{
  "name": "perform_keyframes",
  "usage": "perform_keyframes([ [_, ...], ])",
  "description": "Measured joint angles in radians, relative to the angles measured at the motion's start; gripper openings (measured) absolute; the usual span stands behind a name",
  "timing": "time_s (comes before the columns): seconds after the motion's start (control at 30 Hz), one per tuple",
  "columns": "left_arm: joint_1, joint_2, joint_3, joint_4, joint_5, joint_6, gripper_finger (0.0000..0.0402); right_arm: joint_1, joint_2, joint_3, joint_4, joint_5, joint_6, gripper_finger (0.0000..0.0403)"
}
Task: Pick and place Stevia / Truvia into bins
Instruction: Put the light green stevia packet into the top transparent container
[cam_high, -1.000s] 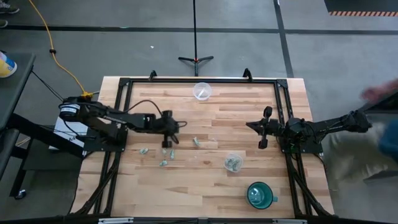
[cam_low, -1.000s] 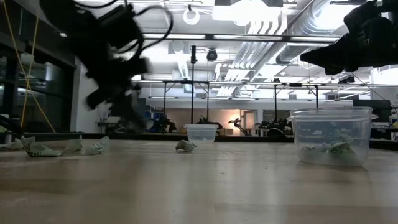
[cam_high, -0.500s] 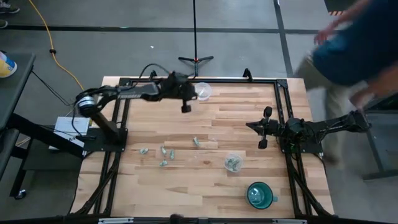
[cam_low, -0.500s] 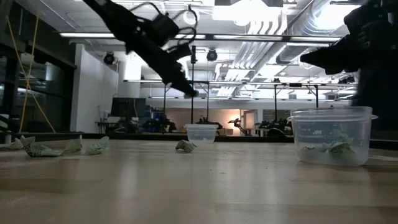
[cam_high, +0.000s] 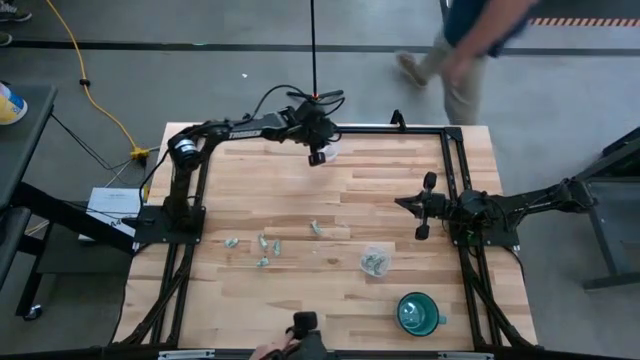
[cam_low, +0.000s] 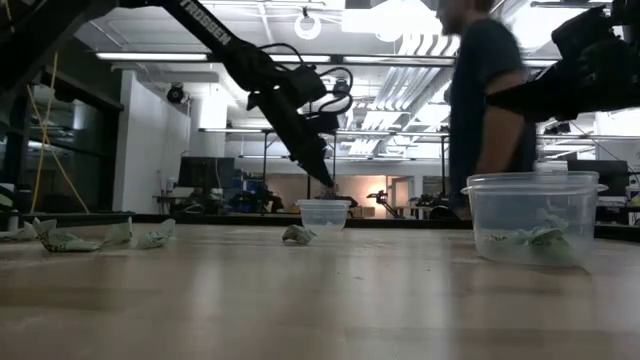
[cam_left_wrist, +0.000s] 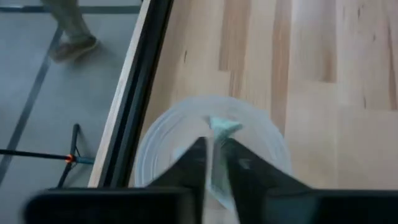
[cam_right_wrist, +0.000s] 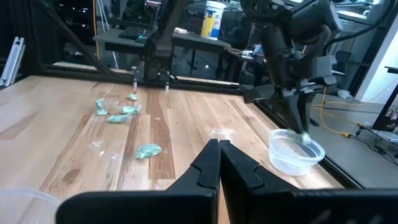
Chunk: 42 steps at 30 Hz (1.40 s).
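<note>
My left gripper (cam_high: 318, 157) is opening to let go of one pale green Stevia packet (cam_left_wrist: 219, 134) right above the far clear cup (cam_high: 326, 146) near the table's far edge; it also shows in the low view (cam_low: 326, 186) over that cup (cam_low: 323, 213). Several loose packets (cam_high: 262, 243) lie on the table's left middle, and one (cam_high: 315, 227) lies nearer the centre. The near clear cup (cam_high: 375, 261) holds several packets. My right gripper (cam_high: 424, 206) is shut and empty at the table's right, above the wood. My left gripper still has the packet between its two fingers, and the packet's free end (cam_left_wrist: 224, 127) sticks out past the fingertips. The fingers come from above, pointing down. The packet is lifted clear, over the mouth of the far cup (cam_left_wrist: 186, 143).
A teal mug (cam_high: 418, 313) stands near the front right. A black frame rail (cam_high: 330, 129) runs along the table's far edge beside the far cup. A person (cam_high: 470, 35) walks past beyond the far right corner. A hand with a dark object (cam_high: 296, 338) shows at the near edge.
My left gripper has risen from the loose packets at the table's left middle and swung toward the far edge, carrying a packet, and now stands over the far cup. A person has walked along the table's far right side.
</note>
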Motion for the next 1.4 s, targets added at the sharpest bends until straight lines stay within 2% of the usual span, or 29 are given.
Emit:
perform_keyframes([
  [0.1,-0.009,0.0,0.018,-0.042,-0.011,0.0,0.0164,0.0,0.0,0.0,-0.01,0.0,0.002,0.0],
  [0.23,-0.04,-0.019,0.074,-0.215,0.005,-0.003,0.0242,0.0,0.0,0.0,-0.018,0.0,0.001,0.0],
  [0.33,-0.105,-0.04,0.126,-0.418,0.04,-0.015,0.0278,0.0,0.0,0.0,-0.019,0.0,0.002,0.0],
  [0.4,-0.169,-0.04,0.145,-0.535,0.041,-0.028,0.0288,0.0,0.0,0.0,-0.025,-0.002,0.002,0.0],
  [0.6,-0.387,-0.032,0.15,-0.685,-0.051,-0.047,0.0282,0.0,0.0,0.0,-0.048,-0.007,0.006,0.0],
  [0.7,-0.479,-0.022,0.149,-0.691,-0.096,-0.049,0.027,0.0,0.0,0.0,-0.056,-0.007,0.007,0.0001],
  [0.87,-0.573,-0.025,0.15,-0.648,-0.095,0.024,0.025,0.0,0.0,0.0,-0.06,-0.007,0.007,0.0],
  [1.0,-0.594,0.003,0.151,-0.642,-0.084,0.079,0.0234,0.0,0.0,0.0,-0.068,-0.007,0.007,0.0],
  [1.17,-0.56,0.077,0.15,-0.633,0.063,0.083,0.0215,0.0,0.0,0.0,-0.125,-0.007,0.011,0.0],
  [1.4,-0.538,0.171,0.149,-0.627,-0.03,0.124,0.019,0.0,0.0,0.0,-0.147,-0.007,0.051,0.0],
])
